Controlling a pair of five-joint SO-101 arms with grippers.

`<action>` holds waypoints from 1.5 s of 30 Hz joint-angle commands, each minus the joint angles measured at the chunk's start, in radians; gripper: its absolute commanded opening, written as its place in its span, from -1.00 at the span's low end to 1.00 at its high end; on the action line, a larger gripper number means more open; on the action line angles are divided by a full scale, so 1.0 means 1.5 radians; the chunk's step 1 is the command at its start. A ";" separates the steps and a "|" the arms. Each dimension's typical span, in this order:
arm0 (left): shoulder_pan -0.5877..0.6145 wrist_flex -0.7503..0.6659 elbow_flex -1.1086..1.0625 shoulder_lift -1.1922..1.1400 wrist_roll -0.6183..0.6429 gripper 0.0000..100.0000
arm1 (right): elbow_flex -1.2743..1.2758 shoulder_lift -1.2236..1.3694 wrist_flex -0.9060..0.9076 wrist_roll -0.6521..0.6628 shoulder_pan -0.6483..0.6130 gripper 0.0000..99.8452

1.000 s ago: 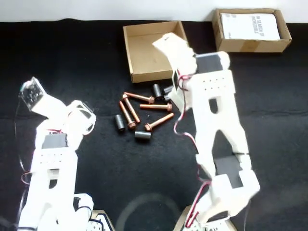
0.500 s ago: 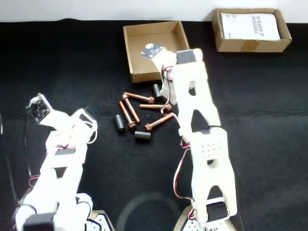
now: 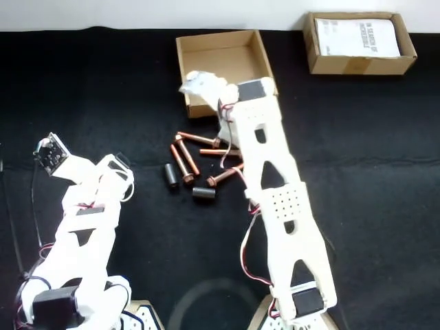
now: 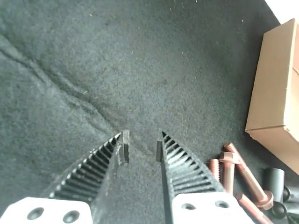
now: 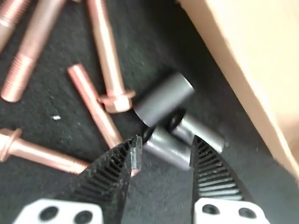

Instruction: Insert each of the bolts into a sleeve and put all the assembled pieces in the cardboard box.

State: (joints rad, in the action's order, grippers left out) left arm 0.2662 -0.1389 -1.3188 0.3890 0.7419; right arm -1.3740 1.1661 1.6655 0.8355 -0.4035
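The right end effector (image 5: pixel 164 147) has swung in and now straddles 1 sleeve (image 5: pixel 169 150) beside the cardboard box (image 5: pixel 243 56), ready to grasp it; the left end effector (image 4: pixel 140 143) hangs parted.

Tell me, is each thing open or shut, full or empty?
left gripper, open, empty.
right gripper, open, a sleeve between its jaws.
bolts, lying loose, none sleeved.
sleeves, lying down, no bolts inside.
cardboard box, open, no pieces inside.

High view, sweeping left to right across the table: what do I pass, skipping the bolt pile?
Left arm → lone dark sleeve → second dark sleeve → right arm → small box holding a booklet.
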 commanded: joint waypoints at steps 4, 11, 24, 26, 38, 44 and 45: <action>0.011 -0.012 0.027 -0.003 -0.003 -0.76 | -0.012 0.011 0.001 -0.003 -0.017 -0.66; 0.011 -0.012 0.028 -0.005 -0.003 -0.76 | 0.002 0.019 0.025 -0.018 0.016 -0.66; 0.011 -0.012 0.028 -0.006 -0.003 -0.76 | 0.014 0.077 0.001 0.002 0.049 -0.66; 0.011 -0.012 0.028 -0.006 -0.003 -0.76 | 0.017 0.077 0.004 0.005 0.049 -0.66; 0.007 -0.012 0.028 -0.007 -0.004 -0.77 | 0.013 0.070 0.064 0.004 0.066 -0.98; -0.012 -0.012 0.026 -0.007 -0.008 -0.77 | 0.014 -0.068 0.064 -0.063 0.076 -0.98; -0.019 -0.012 0.024 -0.007 -0.013 -0.77 | 0.014 -0.097 0.064 -0.074 0.082 -0.98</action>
State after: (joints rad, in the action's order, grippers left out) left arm 0.2662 -0.1419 -1.3188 0.3813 0.7403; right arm -1.3449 1.1937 1.7453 0.7756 -0.3099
